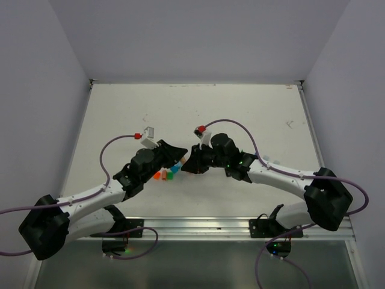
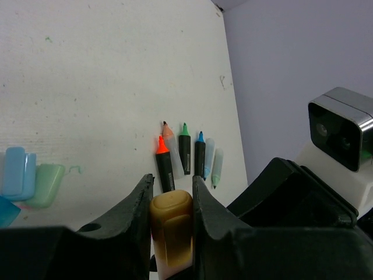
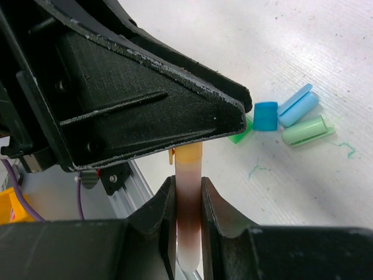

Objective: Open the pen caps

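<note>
Over the middle of the worktop, the left claw is closed on a yellowish pen cap, and the right claw squeezes the pale marker it sits on. The cap looks light, hard and smooth, so it may slip; hold it by its sides and pull straight. Nearby, other caps lie loose.
</note>
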